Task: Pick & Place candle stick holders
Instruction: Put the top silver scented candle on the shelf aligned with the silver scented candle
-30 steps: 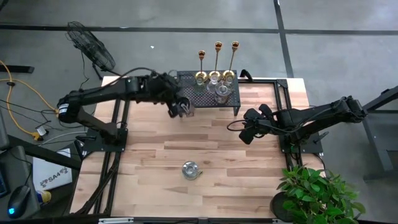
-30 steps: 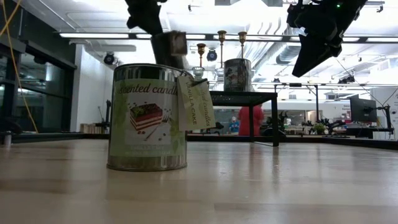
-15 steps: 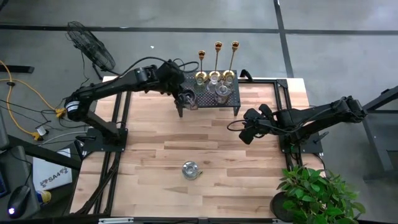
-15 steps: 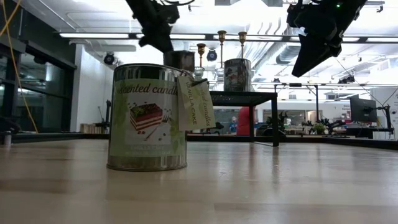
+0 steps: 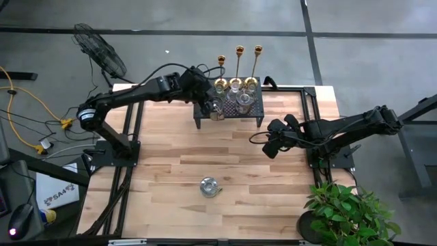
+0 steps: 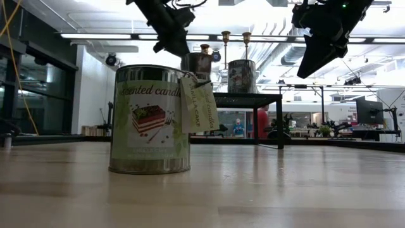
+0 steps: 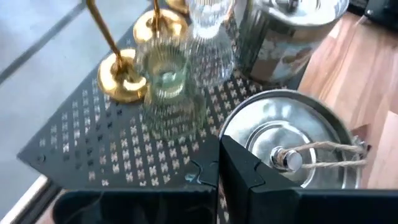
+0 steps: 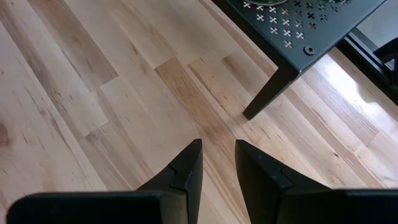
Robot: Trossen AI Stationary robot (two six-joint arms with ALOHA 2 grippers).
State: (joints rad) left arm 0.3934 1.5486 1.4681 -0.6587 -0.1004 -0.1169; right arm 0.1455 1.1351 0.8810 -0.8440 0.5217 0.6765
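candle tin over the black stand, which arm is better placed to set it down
Left. Its pincer holds the candle tin by the lid knob, just above the black mesh stand. The right pincer hangs open over bare table, apart from the stand.

In the left wrist view the gold stems (image 7: 102, 28) ran off the picture's edge, and the near glass holder (image 7: 169, 84) was blurred.

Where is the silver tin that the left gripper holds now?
In the high view the silver tin hangs in the left gripper over the black mesh stand, at its left front part.
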